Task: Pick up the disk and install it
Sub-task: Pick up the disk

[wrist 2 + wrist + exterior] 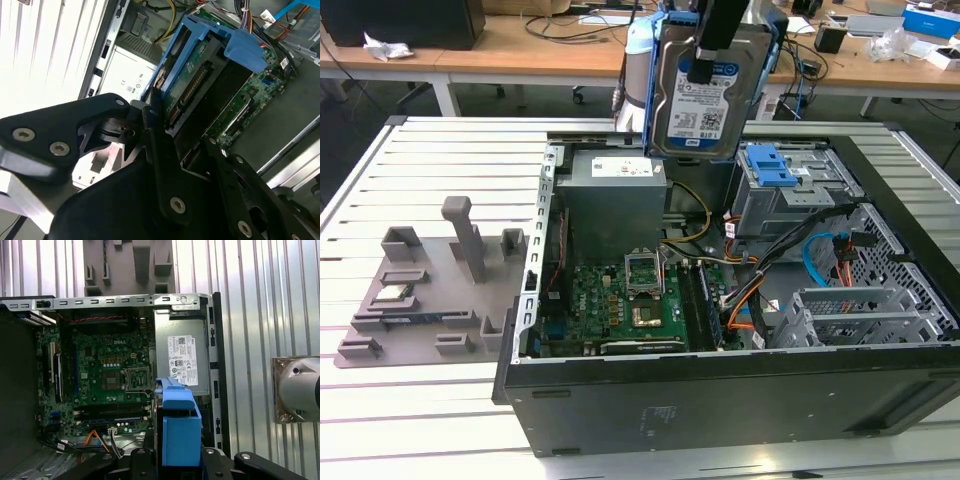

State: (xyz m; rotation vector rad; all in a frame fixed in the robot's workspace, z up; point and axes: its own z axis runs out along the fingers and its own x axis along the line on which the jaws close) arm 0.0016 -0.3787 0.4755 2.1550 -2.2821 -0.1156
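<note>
The disk (705, 100) hangs upright above the open computer case (720, 400), near its far wall. It is a silver hard drive with a blue-and-white label, and its bright blue bracket shows along both sides. My gripper (710, 50) comes down from above and is shut on the disk's upper part. In the second wrist view the black fingers (156, 130) clamp the disk (200, 75) edge-on, with the circuit board below. In the first wrist view the blue bracket end of the disk (177, 425) juts out over the case beside the power supply (182, 360).
Inside the case lie the green motherboard (620, 300), the grey power supply (615, 170), a drive bay with a blue latch (775, 165), metal cages (850, 310) and orange and blue cables. On the slatted table at the exterior view's left sits a grey fixture (420, 290) holding a small square chip (392, 295).
</note>
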